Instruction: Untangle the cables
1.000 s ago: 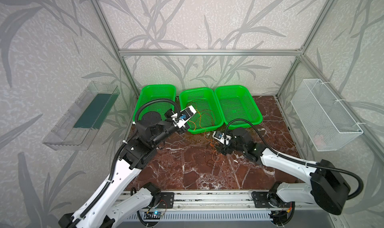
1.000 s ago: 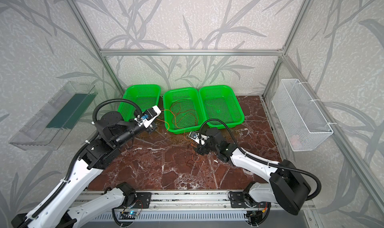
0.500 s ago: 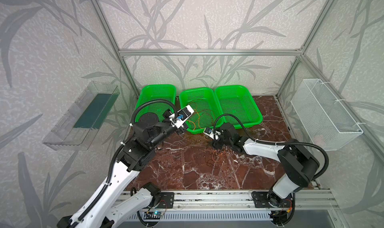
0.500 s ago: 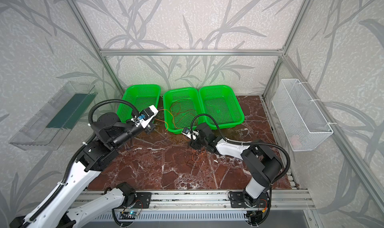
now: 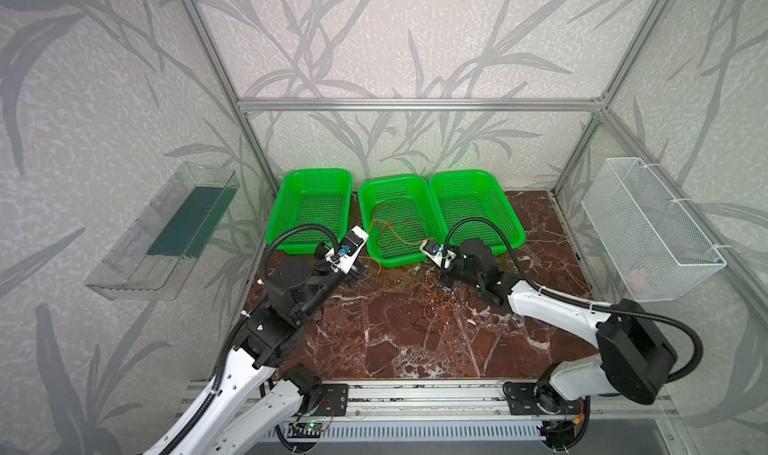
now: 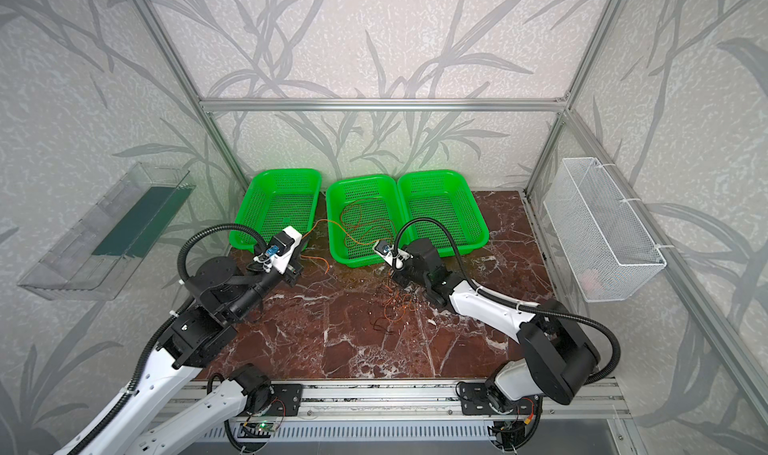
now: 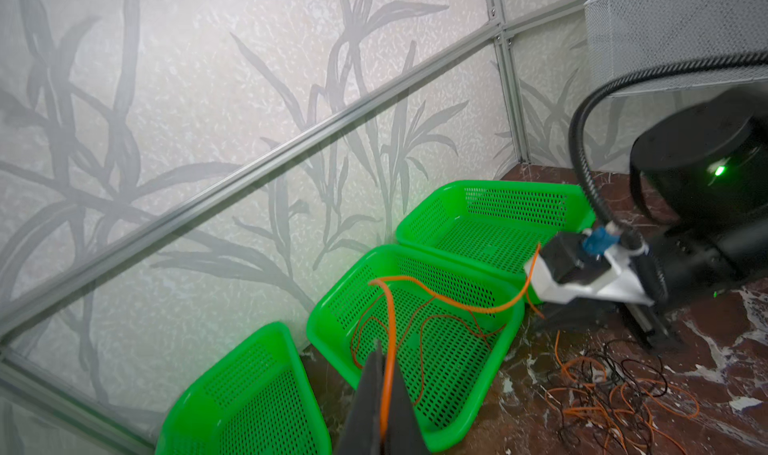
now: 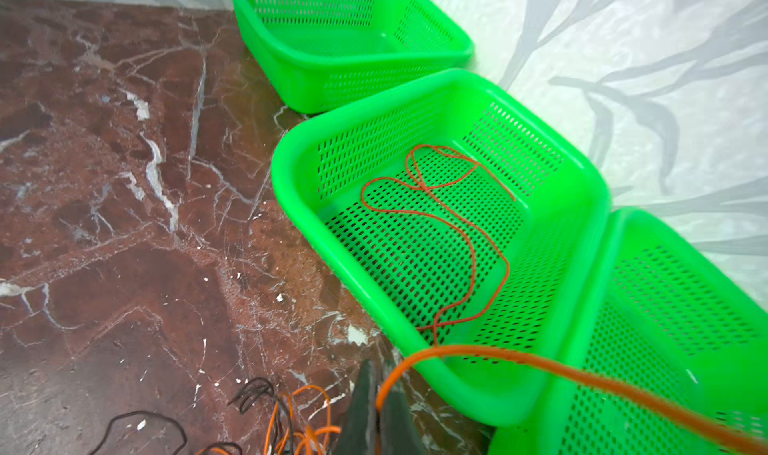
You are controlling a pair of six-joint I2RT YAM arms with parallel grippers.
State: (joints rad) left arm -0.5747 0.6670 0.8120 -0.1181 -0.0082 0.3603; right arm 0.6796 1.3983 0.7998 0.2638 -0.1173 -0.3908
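1. Orange and black cables lie knotted in a tangle (image 5: 440, 303) on the marble table (image 5: 374, 349), just in front of the middle basket (image 5: 392, 179). That heap is the bulk of what is left.
2. Done so far, as I judge it: a red cable (image 8: 508, 268) lies in loose loops by itself inside the middle basket. The left basket (image 5: 316, 174) and right basket (image 5: 465, 173) show no cable lying in them.
3. My left gripper (image 7: 384, 374) has its fingers pressed together on an orange cable (image 7: 390, 349). From there the cable rises and arcs over the middle basket towards my other wrist.
4. My right gripper (image 8: 380, 382) is likewise pinched on an orange cable. It looks like the same strand, though I cannot follow it all the way.
5. If so, I am partway through freeing one strand, with several orange and black ones yet to part.
6. My left arm reaches forward and up from the rail. Its gripper is raised above the table, near the gap between the left and middle baskets.
7. My right arm stretches low across the table with the wrist bent down. Its gripper is close to the near rim of the middle basket, right over the tangle.
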